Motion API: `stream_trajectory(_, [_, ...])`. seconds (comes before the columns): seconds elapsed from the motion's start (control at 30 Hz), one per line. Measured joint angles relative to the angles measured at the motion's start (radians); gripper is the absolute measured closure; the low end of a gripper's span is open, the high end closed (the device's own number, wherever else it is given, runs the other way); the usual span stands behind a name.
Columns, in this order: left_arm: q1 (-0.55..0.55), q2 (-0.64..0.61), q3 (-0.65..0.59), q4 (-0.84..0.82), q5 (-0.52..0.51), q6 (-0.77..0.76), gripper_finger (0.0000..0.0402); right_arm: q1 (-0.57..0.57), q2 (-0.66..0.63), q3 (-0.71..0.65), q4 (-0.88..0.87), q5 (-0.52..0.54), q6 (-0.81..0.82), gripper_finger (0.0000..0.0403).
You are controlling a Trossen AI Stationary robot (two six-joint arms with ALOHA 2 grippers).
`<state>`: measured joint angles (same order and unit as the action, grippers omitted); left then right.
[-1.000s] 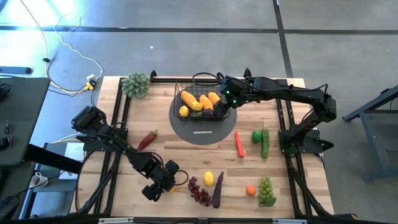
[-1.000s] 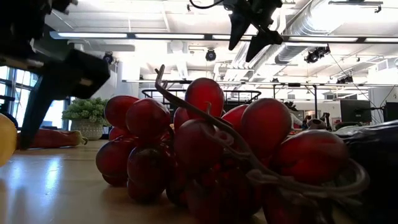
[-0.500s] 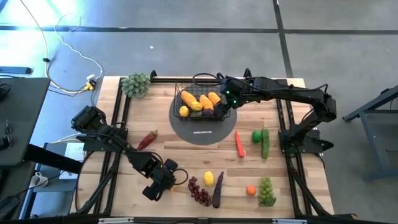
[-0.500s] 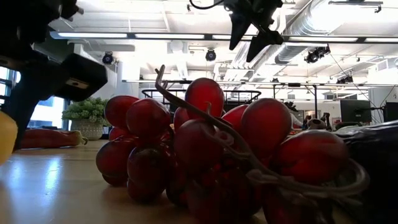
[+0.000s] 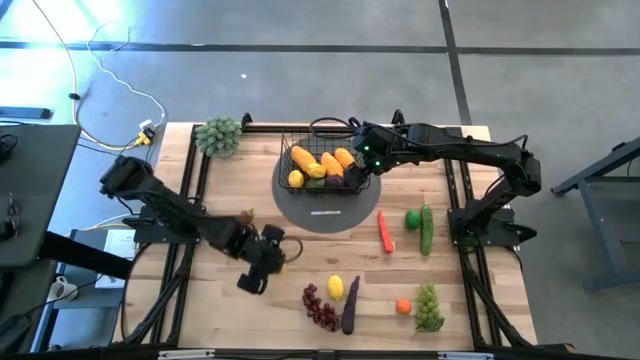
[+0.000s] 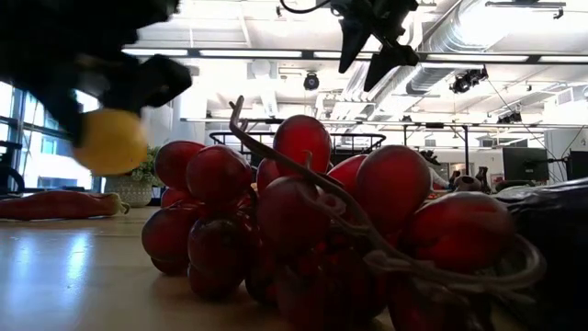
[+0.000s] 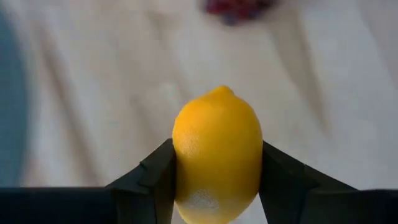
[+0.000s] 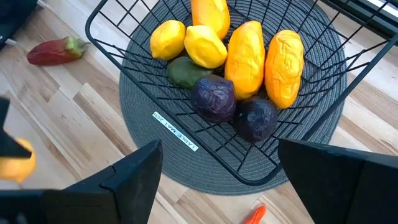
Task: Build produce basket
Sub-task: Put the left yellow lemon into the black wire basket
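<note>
A robot with two dark arms works at a wooden table, filling a wire basket (image 5: 322,170) with toy produce. The step in hand looks like carrying one lemon (image 7: 217,154) to the basket. The left gripper (image 5: 262,262) has its two fingers closed on the lemon's sides, and in the low view the lemon (image 6: 109,141) hangs clear above the tabletop. This gripper is over the table's left-centre, near the front edge of the round grey mat (image 5: 326,214), with the arm reaching in from the left edge.

The basket sits on the mat at the back centre and already holds mangoes, lemons and dark round fruit. The right gripper (image 8: 217,171) hovers just beside the basket's right rim, fingers spread wide and empty; its arm stretches in from the right.

Next, the left arm probably needs to move the lemon toward the back and over the basket rim before letting go.

Red grapes (image 5: 320,307), another lemon, an eggplant and a carrot lie on the table.
</note>
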<state>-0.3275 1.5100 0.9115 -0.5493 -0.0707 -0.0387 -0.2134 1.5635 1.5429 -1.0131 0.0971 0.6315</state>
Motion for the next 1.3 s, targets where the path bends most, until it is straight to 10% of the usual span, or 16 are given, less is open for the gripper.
stream_trajectory(0.73, [0.570, -0.251, 0.000, 0.079, -0.043, 0.257, 0.0234, 0.005, 0.000, 0.001, -0.023, -0.015, 0.202, 0.0103])
stream_trajectory(1.3, [0.793, -0.236, 0.000, 0.293, 0.019, 0.323, 0.0233, 0.086, 0.000, -0.007, -0.184, 0.038, 0.421, 0.0103])
